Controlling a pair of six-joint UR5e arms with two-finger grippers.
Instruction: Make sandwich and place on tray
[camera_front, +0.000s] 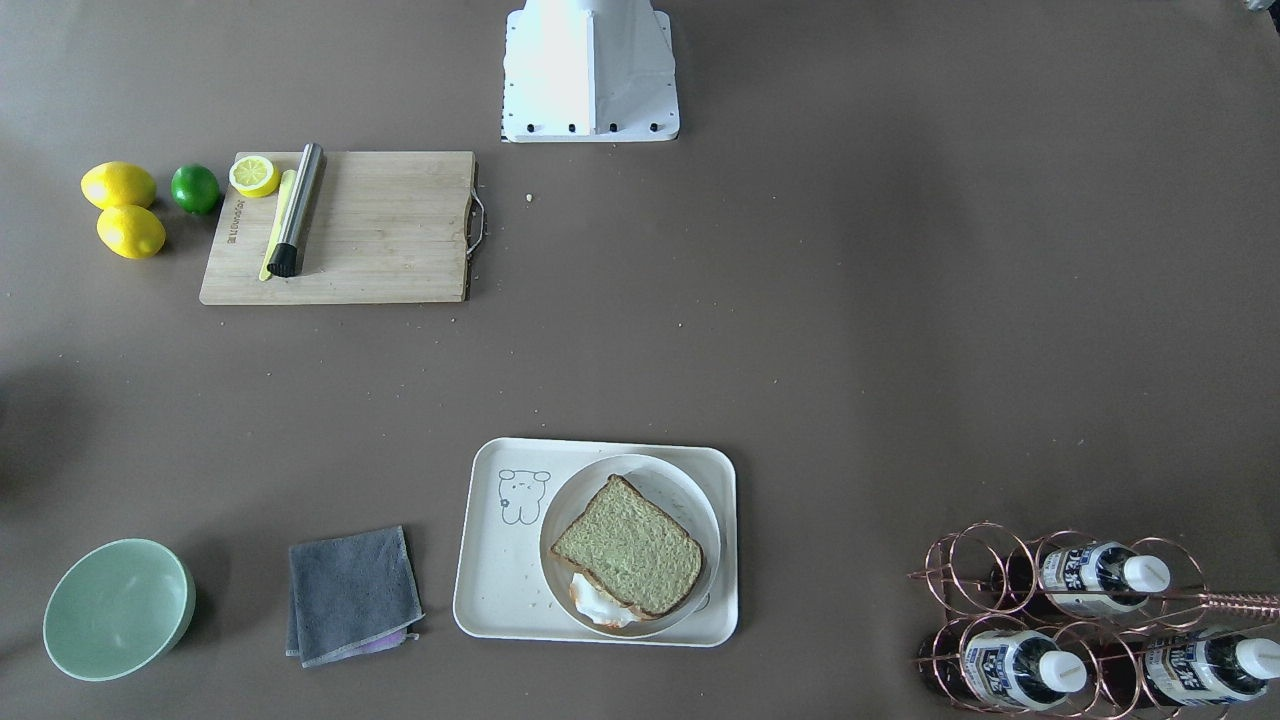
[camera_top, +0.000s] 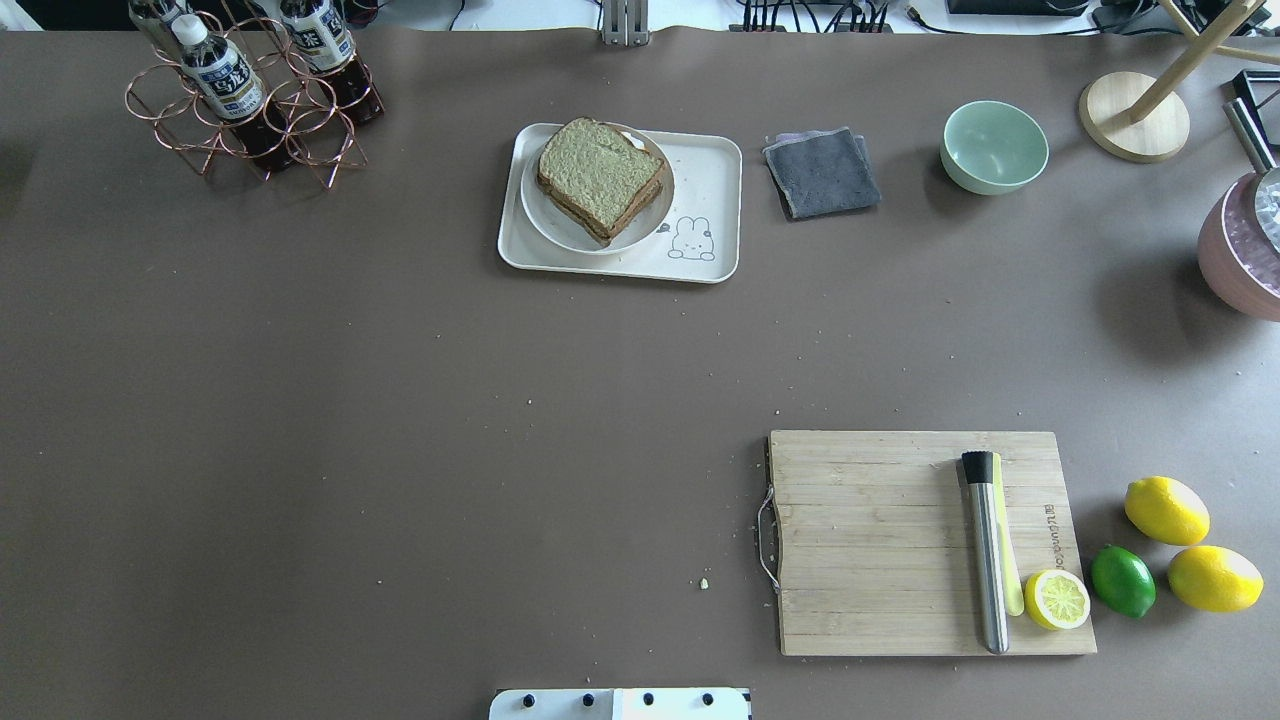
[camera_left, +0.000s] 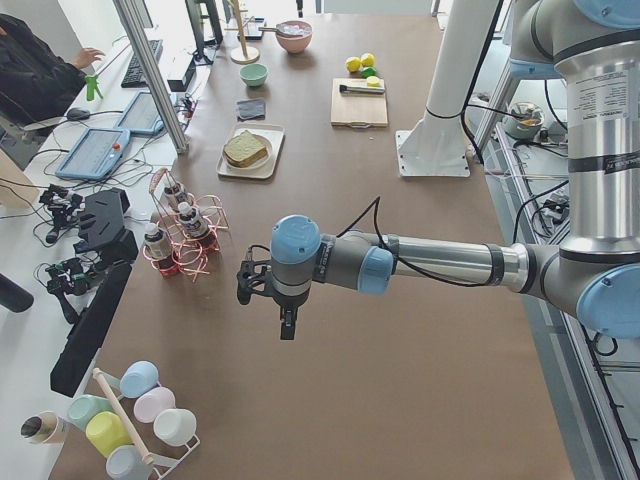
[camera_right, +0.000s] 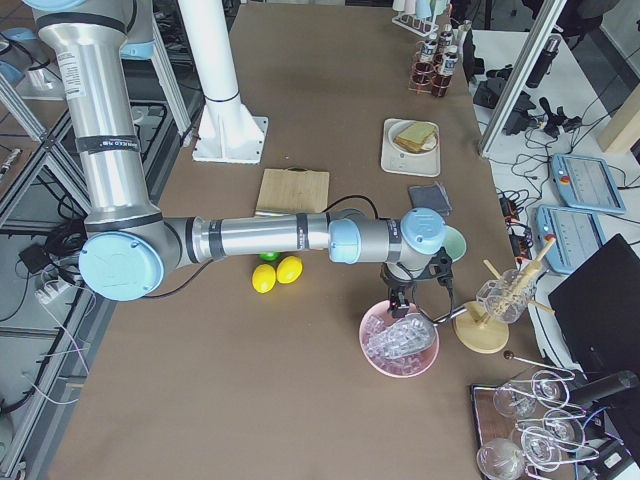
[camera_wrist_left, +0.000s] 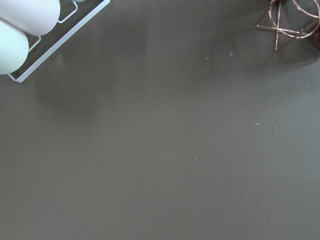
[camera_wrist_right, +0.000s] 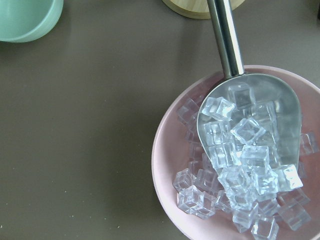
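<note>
The sandwich (camera_front: 628, 545) is two slices of wholegrain bread with white egg (camera_front: 598, 606) showing at one edge. It lies on a round white plate (camera_front: 690, 500), which sits on the cream tray (camera_front: 497, 590) with the bear drawing. It also shows in the overhead view (camera_top: 600, 175). My left gripper (camera_left: 287, 328) hangs over bare table, far from the tray; I cannot tell whether it is open or shut. My right gripper (camera_right: 398, 300) hangs over a pink bowl of ice (camera_right: 400, 343); I cannot tell its state either. Neither wrist view shows fingers.
A wooden cutting board (camera_top: 880, 540) carries a metal-handled tool (camera_top: 986, 550) and a lemon half (camera_top: 1057, 599). Two lemons (camera_top: 1166, 510) and a lime (camera_top: 1122, 580) lie beside it. A grey cloth (camera_top: 821, 172), a green bowl (camera_top: 994, 147) and a copper bottle rack (camera_top: 250, 100) stand along the far edge.
</note>
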